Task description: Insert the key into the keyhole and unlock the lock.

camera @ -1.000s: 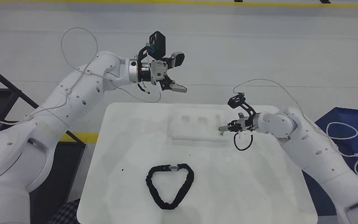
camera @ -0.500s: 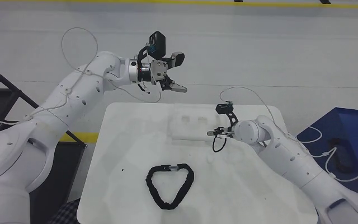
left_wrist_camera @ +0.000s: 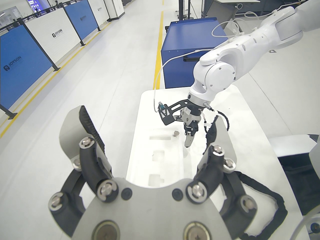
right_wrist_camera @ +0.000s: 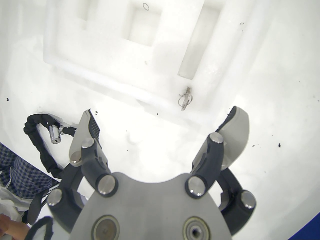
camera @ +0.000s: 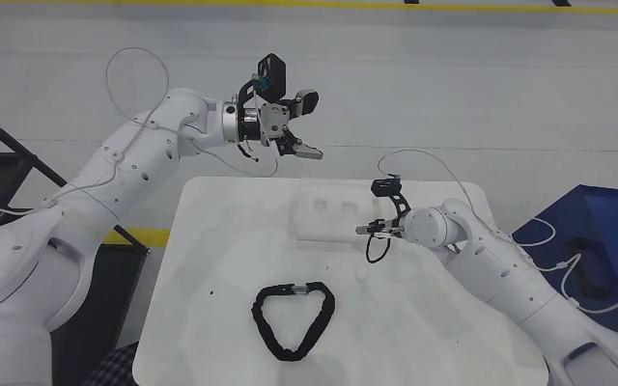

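My left gripper hangs in the air past the far edge of the white table, a little left of centre, with its jaws spread wide and nothing between them. From its own camera, the left gripper looks across the table towards the other arm.

On the near half of the table lies the lock, a black sleeved chain closed in a loop. Its silver cylinder sits at the far side of the loop. From the right wrist, I see the cylinder with its keyhole facing the camera.

Farther back is a white foam tray with three recesses. The key, on a small ring, lies on the tray's top surface at its near right end, just beside the end of the long recess and not inside it.

My right gripper is over that corner of the tray. In its wrist view, the right gripper has its jaws wide apart. It holds nothing, and the key is near them but untouched.
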Motion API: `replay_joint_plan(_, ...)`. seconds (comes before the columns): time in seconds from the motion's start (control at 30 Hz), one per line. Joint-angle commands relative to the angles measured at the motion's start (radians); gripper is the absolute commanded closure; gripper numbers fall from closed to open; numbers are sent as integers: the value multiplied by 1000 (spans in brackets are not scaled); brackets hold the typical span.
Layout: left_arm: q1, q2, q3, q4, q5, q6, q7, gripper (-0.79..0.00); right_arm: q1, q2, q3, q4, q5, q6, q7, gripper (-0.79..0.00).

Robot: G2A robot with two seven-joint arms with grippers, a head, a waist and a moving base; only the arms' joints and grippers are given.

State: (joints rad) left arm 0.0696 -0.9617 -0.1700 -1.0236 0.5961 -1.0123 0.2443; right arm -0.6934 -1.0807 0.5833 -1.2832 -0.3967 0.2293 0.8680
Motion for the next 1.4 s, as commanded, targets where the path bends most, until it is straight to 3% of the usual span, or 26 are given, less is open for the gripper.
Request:
replay_joint_plan(0.0,0,0,0,0,0,0,0,-785,0,0,0,0,0,0,0,-785)
replay_joint_plan(0.43,0,0,0,0,0,0,0,-785,-7,-20,-8,25,-73,-12,17,-785)
replay_joint_plan(0.63,0,0,0,0,0,0,0,-785,0,-42,-21,55,-81,6,43,-634)
replay_joint_plan(0.8,0,0,0,0,0,0,0,-785,7,-56,-23,79,-98,30,56,-440)
replay_joint_plan(1.13,0,0,0,0,0,0,0,-785,-12,-67,17,90,-112,111,17,-252)
replay_joint_plan(1.37,0,0,0,0,0,0,0,-785,-27,-75,30,97,-123,123,12,-225)
